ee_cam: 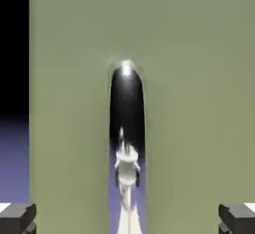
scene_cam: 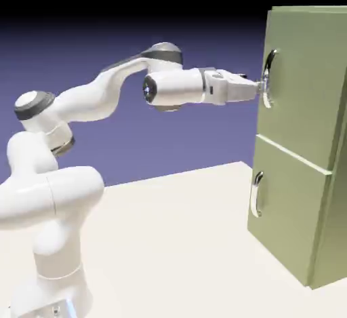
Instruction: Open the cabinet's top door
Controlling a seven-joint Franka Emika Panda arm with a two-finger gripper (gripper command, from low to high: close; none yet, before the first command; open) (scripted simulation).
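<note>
Facing you across the gap is the cabinet's top door (scene_cam: 305,86), the upper olive-green panel at the exterior view's right, lying shut above the lower door (scene_cam: 288,208). Its curved silver handle (scene_cam: 269,79) runs upright near the door's outer edge (shiny enough, in your hand view, to mirror the arm). Your end effector (scene_cam: 259,87) is level with that handle, its fingers spread wide; the hand view puts one fingertip (ee_cam: 18,218) to each side of the handle, with nothing pinched between them. Neither finger touches the metal. Behind it, your white arm (scene_cam: 88,100) reaches across from the exterior view's left, above the pale desk (scene_cam: 176,242). Lower down, the second silver handle (scene_cam: 256,193) sits on the lower door.
</note>
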